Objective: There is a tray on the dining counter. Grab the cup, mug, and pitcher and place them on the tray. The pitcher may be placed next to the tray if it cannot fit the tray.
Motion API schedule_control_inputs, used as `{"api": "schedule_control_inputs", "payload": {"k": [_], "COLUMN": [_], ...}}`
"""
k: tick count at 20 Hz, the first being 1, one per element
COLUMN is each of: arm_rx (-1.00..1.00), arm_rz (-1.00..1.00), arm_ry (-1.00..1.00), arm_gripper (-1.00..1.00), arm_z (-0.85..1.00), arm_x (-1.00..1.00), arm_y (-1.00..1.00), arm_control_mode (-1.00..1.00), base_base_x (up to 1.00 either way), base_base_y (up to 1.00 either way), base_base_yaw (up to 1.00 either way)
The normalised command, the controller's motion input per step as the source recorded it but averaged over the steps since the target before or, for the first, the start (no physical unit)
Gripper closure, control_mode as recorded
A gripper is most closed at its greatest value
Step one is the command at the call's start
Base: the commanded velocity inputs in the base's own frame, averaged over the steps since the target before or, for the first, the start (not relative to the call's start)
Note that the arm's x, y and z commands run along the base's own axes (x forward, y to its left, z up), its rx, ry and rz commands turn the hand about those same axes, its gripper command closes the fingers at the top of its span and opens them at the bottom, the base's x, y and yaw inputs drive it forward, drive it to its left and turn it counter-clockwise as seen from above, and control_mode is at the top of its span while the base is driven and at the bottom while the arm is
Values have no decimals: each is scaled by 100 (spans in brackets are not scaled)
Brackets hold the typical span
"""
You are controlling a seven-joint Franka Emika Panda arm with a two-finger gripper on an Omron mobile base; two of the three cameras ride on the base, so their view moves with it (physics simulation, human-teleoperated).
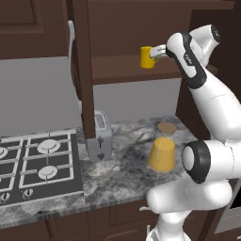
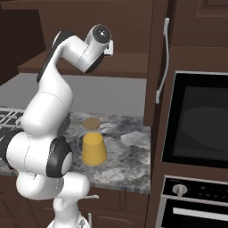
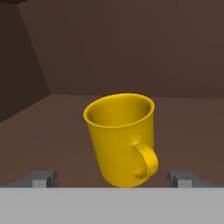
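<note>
Claw (image 3: 113,178) spread wide, nothing held. In the hand view its two fingertips (image 3: 43,178) stand far apart, one on each side of the base of the mug (image 3: 121,138), with a gap on both sides. Mug is golden-yellow, upright, mouth open upward, loop handle turned toward the camera. It sits on a dark wood shelf (image 3: 52,127) inside a cabinet recess.

Left base view: arm raised and reaching to the shelf, claw (image 1: 155,54) right beside the mug (image 1: 147,57), handle side toward the hand.

Below, on the grey marbled countertop (image 1: 117,179), the pitcher (image 1: 163,149) stands upright, orange body, tan round lid. Toaster (image 1: 100,136) to its left, then the stove (image 1: 37,162). Right base view shows the pitcher (image 2: 93,143) on the same countertop, a built-in oven (image 2: 196,120) on the right.
</note>
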Motion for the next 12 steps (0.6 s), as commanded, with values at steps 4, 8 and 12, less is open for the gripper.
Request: {"api": "schedule_control_inputs", "payload": {"k": [4,8,12], "arm_rx": [1,1,0], "arm_rz": [3,4,4], "arm_ry": [0,0,0], "arm_gripper": [-100,-100,-100], "arm_z": [0,0,0], "arm_x": [24,15,22], "arm_y": [-3,-4,-1], "arm_control_mode": [-100,-100,-100], "base_base_x": [0,0,0], "base_base_y": [0,0,0], "base_base_yaw": [0,0,0]}}
